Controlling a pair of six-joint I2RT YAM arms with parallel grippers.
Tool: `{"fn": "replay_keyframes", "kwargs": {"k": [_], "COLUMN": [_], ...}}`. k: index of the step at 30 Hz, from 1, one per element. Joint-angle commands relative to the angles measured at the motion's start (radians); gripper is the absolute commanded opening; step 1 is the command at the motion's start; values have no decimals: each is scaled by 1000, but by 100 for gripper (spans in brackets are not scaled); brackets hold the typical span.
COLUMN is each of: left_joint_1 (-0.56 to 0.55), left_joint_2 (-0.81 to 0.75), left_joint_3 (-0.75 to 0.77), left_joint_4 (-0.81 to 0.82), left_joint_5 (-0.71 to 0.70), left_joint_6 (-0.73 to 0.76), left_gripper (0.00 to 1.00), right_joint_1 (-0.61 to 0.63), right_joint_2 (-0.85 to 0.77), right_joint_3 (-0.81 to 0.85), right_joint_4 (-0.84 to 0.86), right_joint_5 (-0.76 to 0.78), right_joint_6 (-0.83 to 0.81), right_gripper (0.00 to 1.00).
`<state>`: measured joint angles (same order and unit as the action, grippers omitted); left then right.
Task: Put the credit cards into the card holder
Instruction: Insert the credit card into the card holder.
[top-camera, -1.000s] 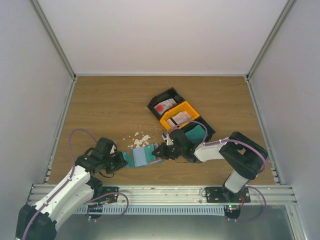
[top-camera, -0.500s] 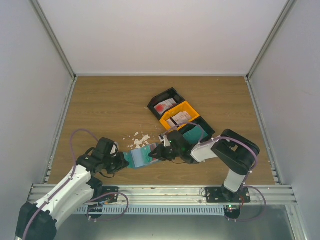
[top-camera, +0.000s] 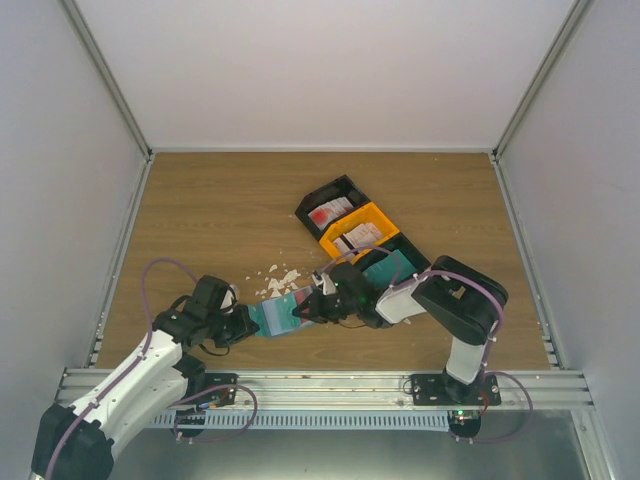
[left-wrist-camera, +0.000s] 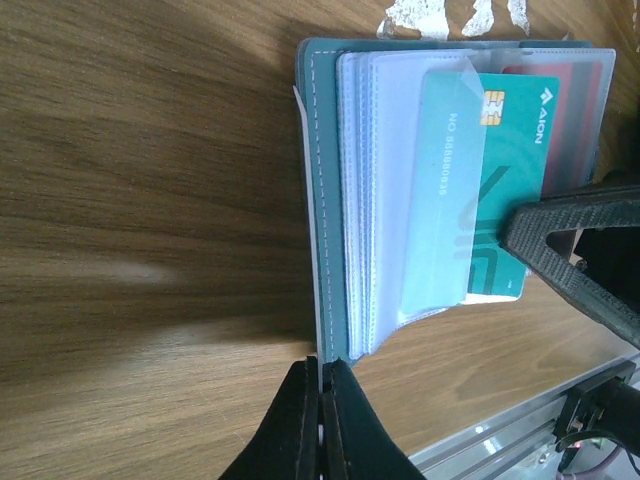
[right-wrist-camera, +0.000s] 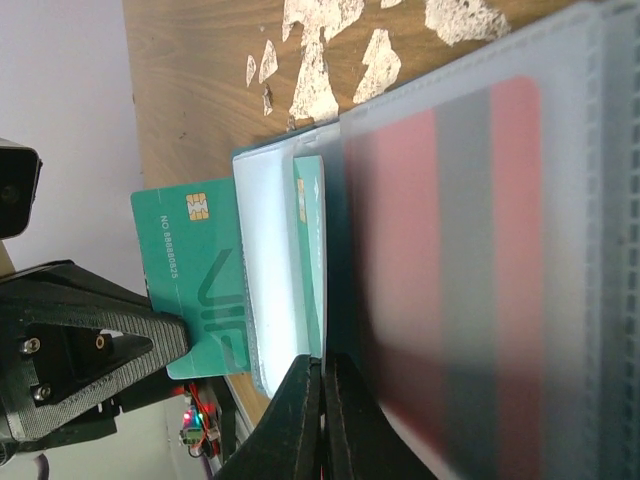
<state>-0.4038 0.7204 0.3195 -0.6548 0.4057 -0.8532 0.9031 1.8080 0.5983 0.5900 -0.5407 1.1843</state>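
1. While the left end effector is pinching a teal card beside the stitched edge of the small blue-teal folding card holder, that holder is lying open on the wooden counter, close to the near edge and just left of its middle.
2. The right end effector is pinching a thin teal-green plastic credit card by one edge, and part of it is sitting under a clear plastic sleeve.
3. Insertion is apparently under way. The next move is calling for a push toward the spine with the holder pinned, then a release.
4. Counting at the holder: a second teal card is showing face-on past the far cover in the right wrist view, and one red banded plastic card is sitting sleeved.
5. One orange plastic tray is standing between two black plastic trays right of the counter's middle, their card stacks uncountable. Torn white scraps are lying just beyond the holder.
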Motion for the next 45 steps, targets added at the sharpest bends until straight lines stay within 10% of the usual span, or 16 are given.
{"fn": "replay_keyframes", "kwargs": {"k": [1, 23, 45], "left_joint_1": [3, 4, 4], "left_joint_2": [3, 7, 38], "left_joint_3": [-13, -18, 100], "left_joint_4": [53, 76, 17], "left_joint_5": [24, 41, -107], "left_joint_6": [11, 13, -7], "left_gripper": [0, 0, 0], "right_joint_1": [27, 130, 168], "right_joint_2": [49, -4, -156], "right_joint_3": [28, 276, 363], "right_joint_4": [-15, -524, -826], "right_joint_5": [-38, 263, 640], "right_joint_6": [-13, -201, -236], "right_gripper": [3, 44, 58]}}
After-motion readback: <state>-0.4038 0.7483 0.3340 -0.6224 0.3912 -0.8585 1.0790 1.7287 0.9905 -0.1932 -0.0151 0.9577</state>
